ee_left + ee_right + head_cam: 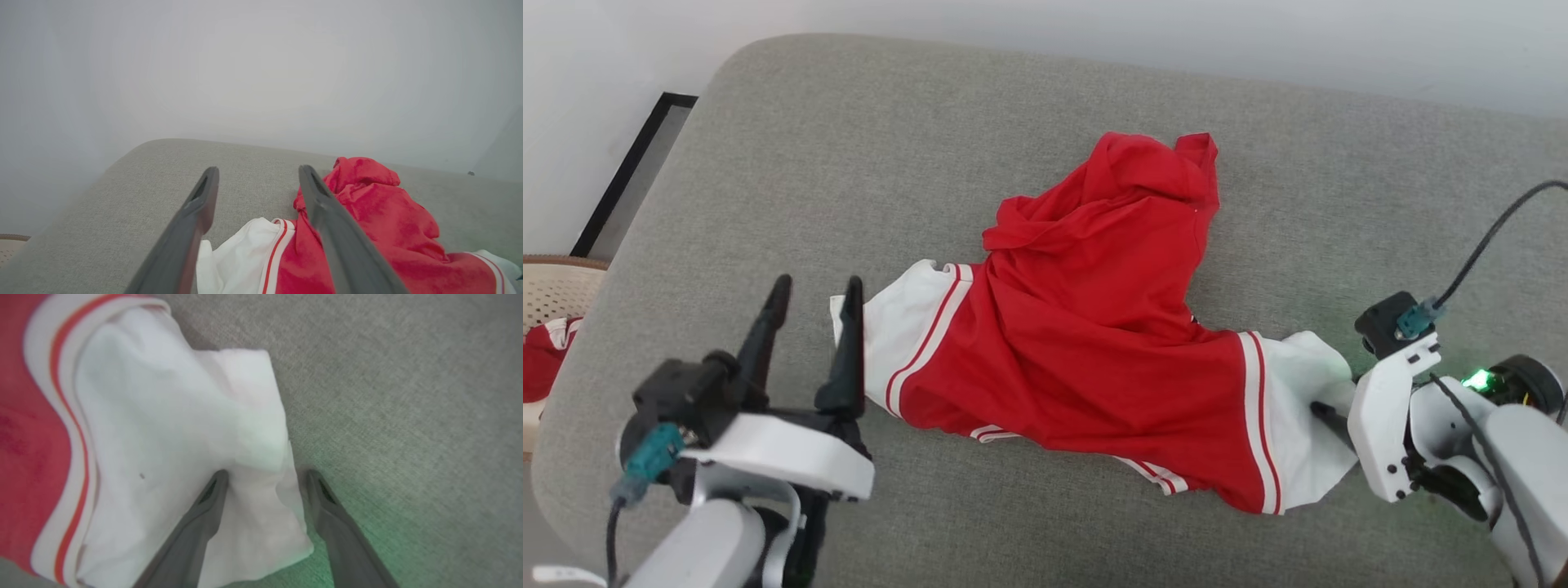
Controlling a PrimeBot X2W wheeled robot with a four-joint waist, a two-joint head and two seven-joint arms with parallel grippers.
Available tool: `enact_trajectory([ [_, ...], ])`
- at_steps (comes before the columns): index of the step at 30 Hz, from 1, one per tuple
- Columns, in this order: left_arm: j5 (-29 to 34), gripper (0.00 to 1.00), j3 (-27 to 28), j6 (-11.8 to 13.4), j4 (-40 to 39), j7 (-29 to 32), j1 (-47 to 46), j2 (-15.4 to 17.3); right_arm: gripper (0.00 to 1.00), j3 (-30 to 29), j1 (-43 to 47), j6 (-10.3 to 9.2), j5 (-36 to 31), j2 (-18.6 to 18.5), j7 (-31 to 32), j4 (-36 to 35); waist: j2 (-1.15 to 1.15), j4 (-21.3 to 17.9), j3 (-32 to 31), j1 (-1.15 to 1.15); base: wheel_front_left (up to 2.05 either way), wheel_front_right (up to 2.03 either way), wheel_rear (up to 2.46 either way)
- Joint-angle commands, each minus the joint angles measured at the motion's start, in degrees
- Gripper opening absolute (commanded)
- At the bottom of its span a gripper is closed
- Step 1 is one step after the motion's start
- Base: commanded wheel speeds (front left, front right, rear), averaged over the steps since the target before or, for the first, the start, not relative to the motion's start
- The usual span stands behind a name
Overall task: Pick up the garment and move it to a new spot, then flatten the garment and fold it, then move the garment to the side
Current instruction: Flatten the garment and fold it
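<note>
- Garment (1086, 343) lies spread on a grey cushion (849, 147). Its right white end panel sits at the right gripper (266, 473), whose jaws are spread with one finger on the cloth and the other on bare cushion just past the cloth's edge. Nothing is gripped.
- At the other end, the left gripper (818, 284) hovers wide apart and empty over the edge of the second white panel. It does not touch the cloth.
- Its long axis runs left to right across the cushion, dipping toward the right gripper, and the red middle is bunched toward the wall (1094, 33).
- Off the cushion's left edge stand a beige basket (547, 294) holding red cloth (543, 359), and a dark frame (629, 175).
- The right wrist view shows a green tint on the cushion, and the head view shows its source, a green light (1476, 380). The left wrist view shows the red hump side-on.
</note>
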Motion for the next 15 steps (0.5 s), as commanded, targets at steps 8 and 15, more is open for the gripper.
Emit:
enact_trajectory([
  [8, 7.0, 1.00, 8.3, -6.3, 0.7, -0.3, 6.6, -6.4, 0.00, 0.5, -3.2, -0.14, 5.7, -6.2, 2.1, 2.4, 0.00, -0.6, -0.5, 0.00, 0.00, 0.00, 0.00],
  [15, 9.1, 1.00, 12.1, -9.9, 2.1, -0.3, 8.4, -8.0, 0.00, -6.3, -1.6, -0.05, 7.9, -11.1, 4.1, 2.5, 0.00, -2.1, -0.7, 0.00, 0.00, 0.00, 0.00],
])
